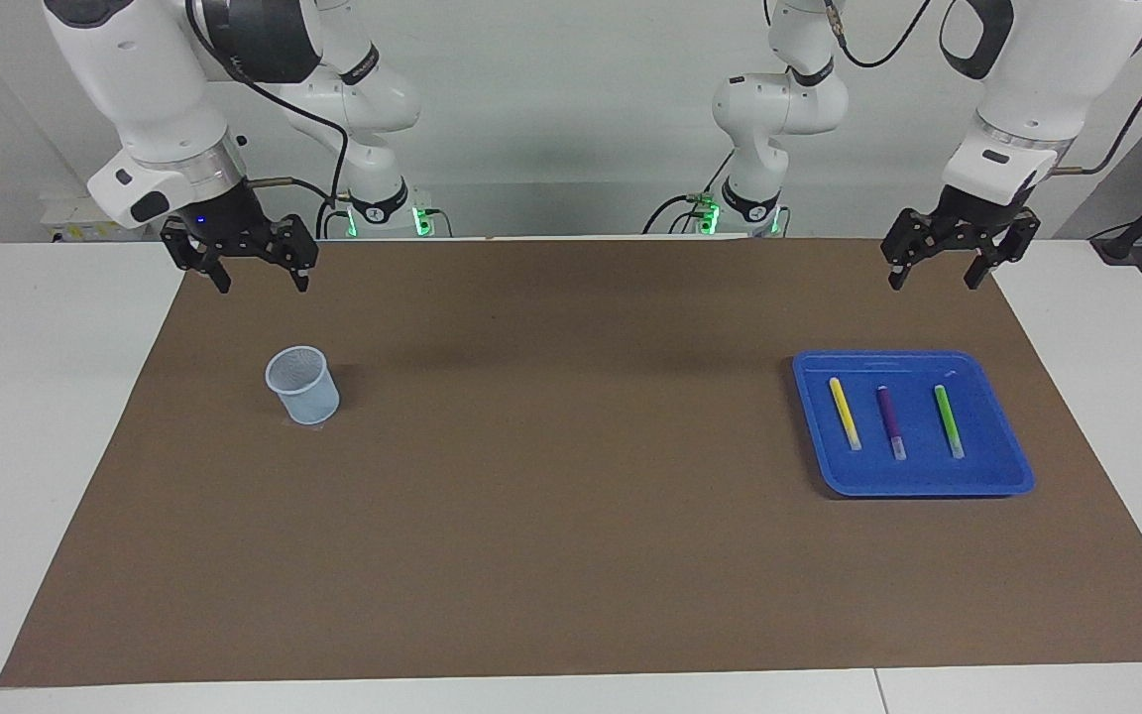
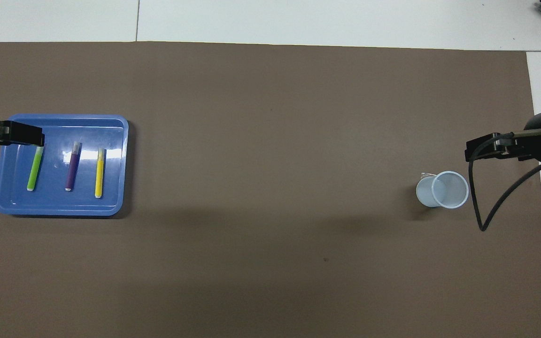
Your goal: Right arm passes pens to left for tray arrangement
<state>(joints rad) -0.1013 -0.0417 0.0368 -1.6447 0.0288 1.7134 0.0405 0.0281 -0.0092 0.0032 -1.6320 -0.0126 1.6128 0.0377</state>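
Observation:
The blue tray (image 1: 928,486) (image 2: 59,210) lies on the brown mat toward the left arm's end. Three pens lie in it side by side and apart: yellow (image 1: 845,413) (image 2: 99,172), purple (image 1: 891,421) (image 2: 73,165) and green (image 1: 949,420) (image 2: 34,168), pale ends pointing away from the robots. My left gripper (image 1: 934,281) (image 2: 17,136) hangs open and empty in the air over the tray's edge. My right gripper (image 1: 263,283) (image 2: 486,148) hangs open and empty over the mat beside the cup.
A small pale translucent cup (image 1: 303,385) (image 2: 442,189) stands upright on the mat (image 1: 551,496) toward the right arm's end. A black cable (image 2: 491,211) loops from the right wrist near the cup. White table borders the mat.

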